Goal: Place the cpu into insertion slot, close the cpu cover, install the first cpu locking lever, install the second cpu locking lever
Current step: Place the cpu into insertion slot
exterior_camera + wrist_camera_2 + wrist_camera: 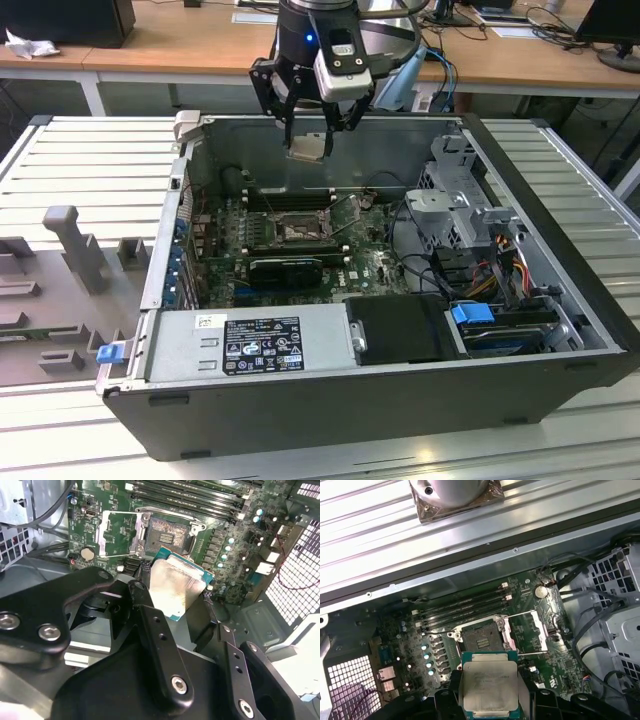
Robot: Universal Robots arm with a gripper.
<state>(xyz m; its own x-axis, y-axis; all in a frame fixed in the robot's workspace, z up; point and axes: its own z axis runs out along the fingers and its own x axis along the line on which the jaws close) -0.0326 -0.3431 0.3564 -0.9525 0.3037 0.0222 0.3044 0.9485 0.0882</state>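
**We hold the cpu [307, 150] in the tool [312, 133], high over the open computer case [330, 395].**

The case lies on its side on the slatted bench [90, 150], so the motherboard [372, 265] faces up and can be reached straight from above. On it the insertion slot [481, 639] lies bare, its dark contact field exposed. This is because the cpu cover [540, 636] is swung off to one side; it seems to stand hinged open, though we cannot tell its angle for sure. The tool's fingers [145, 600] are closed on two opposite edges of the chip. That keeps it flat, silver top up, and, we judge, leaves its underside free to meet the socket. In both wrist views the cpu hangs well apart from the slot, not yet seated.
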